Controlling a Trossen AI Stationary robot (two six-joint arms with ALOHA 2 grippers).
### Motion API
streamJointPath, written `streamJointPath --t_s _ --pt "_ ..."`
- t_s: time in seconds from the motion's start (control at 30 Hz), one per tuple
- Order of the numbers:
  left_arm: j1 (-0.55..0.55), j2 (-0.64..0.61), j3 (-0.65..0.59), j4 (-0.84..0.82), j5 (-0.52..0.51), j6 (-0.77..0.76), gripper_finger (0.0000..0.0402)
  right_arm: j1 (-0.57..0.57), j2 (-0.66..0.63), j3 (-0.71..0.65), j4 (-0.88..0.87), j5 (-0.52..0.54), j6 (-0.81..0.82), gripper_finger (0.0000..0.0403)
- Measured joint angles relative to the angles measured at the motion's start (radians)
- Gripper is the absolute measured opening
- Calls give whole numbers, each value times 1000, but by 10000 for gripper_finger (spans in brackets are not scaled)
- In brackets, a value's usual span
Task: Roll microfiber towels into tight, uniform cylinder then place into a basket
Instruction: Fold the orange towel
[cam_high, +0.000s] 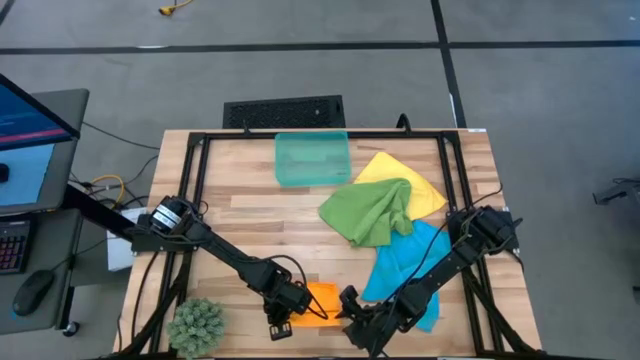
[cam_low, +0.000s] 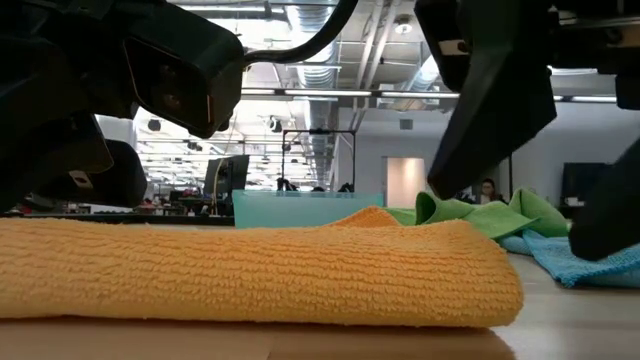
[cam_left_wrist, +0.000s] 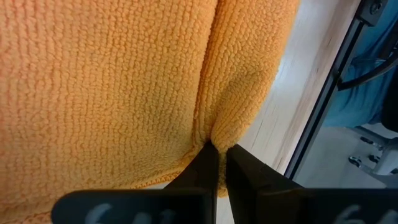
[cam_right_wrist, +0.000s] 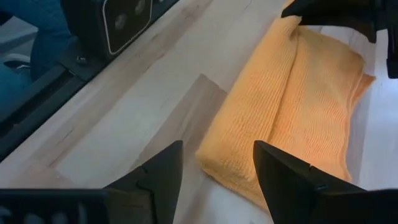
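At the near edge of the worktop (cam_high: 240, 200), well away from the basket (cam_high: 312, 158) at the far side, the orange towel (cam_high: 318, 302) lies folded into a thick flat pad, and both arms are bent over it. My reading is that the rolling step is under way on this first cloth: it is folded over, not yet a cylinder, and nothing is in the basket.

Left gripper (cam_left_wrist: 216, 163) has its fingers clenched on a pinch of the orange towel's edge, the cloth puckering just where the tips meet. Right gripper (cam_right_wrist: 217, 171) hangs with its fingers spread and holding nothing; the nearest corner of the orange towel sits between them, just ahead of the tips, not yet touched.

Next move, as I judge it, calls for the right fingers to take that free end so the pad can be turned over on itself tightly.

Beyond the orange towel, toward the basket, the green towel (cam_high: 370, 212), yellow towel (cam_high: 425, 180) and blue towel (cam_high: 405, 262) lie in a loose heap, unrolled
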Motion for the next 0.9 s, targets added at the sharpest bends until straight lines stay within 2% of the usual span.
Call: streamJointPath --t_s 0.57,0.9 --pt "3 0 0 28 -19 -1 6 -26 0 -65 135 -8 34 219" --pt "8 0 0 75 -36 0 6 -33 0 -65 50 -31 102 219"
